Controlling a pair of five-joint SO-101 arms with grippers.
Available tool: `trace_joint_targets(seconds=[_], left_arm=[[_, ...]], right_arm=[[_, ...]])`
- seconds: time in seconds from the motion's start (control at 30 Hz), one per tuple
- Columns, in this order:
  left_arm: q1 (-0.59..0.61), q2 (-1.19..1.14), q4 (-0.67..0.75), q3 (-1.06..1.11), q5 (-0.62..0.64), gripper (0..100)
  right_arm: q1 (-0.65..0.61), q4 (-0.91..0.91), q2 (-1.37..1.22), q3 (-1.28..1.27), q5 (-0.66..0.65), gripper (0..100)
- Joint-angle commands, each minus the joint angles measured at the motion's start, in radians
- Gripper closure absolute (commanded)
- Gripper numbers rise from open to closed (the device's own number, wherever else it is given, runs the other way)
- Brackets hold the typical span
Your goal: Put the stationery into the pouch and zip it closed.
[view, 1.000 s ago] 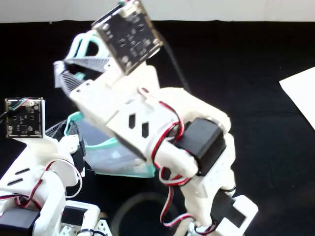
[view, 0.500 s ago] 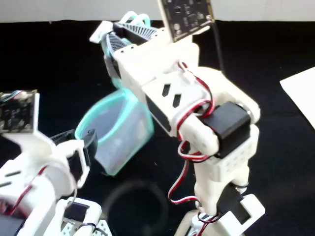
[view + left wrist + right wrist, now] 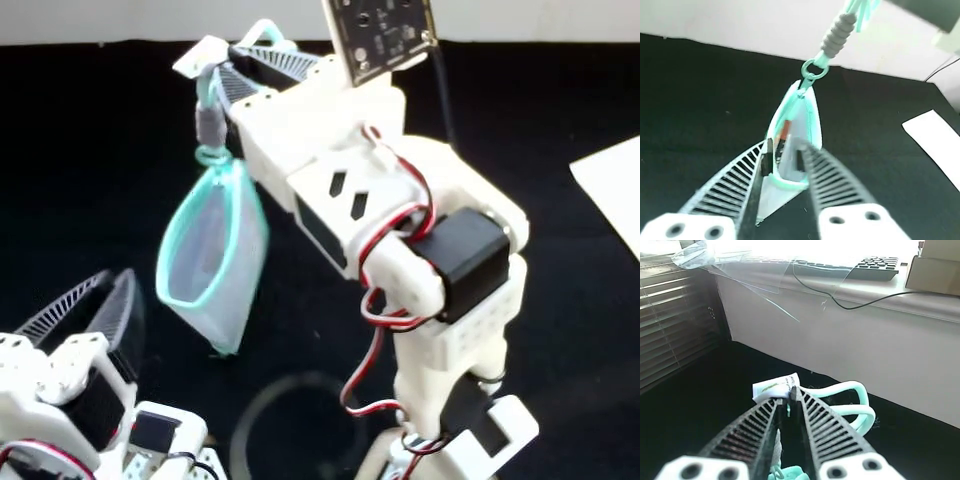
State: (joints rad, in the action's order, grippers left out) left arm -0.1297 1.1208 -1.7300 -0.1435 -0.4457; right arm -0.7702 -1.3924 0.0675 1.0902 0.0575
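A clear pouch (image 3: 215, 255) with teal trim hangs in the air, mouth open, above the black table. It dangles from its zip pull and a grey beaded cord (image 3: 210, 125). My right gripper (image 3: 215, 72) is high at the back, shut on the teal strap (image 3: 850, 400) and white tag at the top of that cord. In the right wrist view its fingers (image 3: 790, 396) are pressed together on the strap. My left gripper (image 3: 118, 282) sits low at the front left, open and apart from the pouch. Beyond its tips (image 3: 784, 156), orange and dark stationery (image 3: 785, 132) shows inside the pouch (image 3: 805, 120).
A white sheet of paper (image 3: 610, 190) lies at the table's right edge, also in the left wrist view (image 3: 935, 137). A dark ring-shaped cable (image 3: 290, 410) lies near the arms' bases. A white wall stands behind the table, with a ledge and keyboard (image 3: 875, 265) above it.
The right arm swung up and back, lifting the pouch by its strap until it hangs. The left gripper let go of the pouch and drew back toward the front left.
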Motion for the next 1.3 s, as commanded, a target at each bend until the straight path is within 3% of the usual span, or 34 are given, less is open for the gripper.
trace_joint_targets(seconds=[0.0,0.2,0.8,1.03,1.27], left_arm=[[-0.001,-0.007,0.029,0.065,0.006,99],[-0.013,0.016,-0.018,0.182,0.008,99],[-0.444,0.130,-0.015,0.650,0.008,99],[-0.430,0.131,0.138,0.789,0.011,99],[-0.234,0.131,0.219,0.889,0.005,99]], right_arm=[[0.010,0.030,0.041,0.039,-0.009,99.1],[0.015,0.053,0.039,0.031,-0.009,99.1],[0.018,0.050,-0.030,0.038,-0.009,99.1],[0.016,0.048,-0.035,0.039,-0.009,99.1],[0.016,-0.016,-0.035,0.133,-0.009,99.1]])
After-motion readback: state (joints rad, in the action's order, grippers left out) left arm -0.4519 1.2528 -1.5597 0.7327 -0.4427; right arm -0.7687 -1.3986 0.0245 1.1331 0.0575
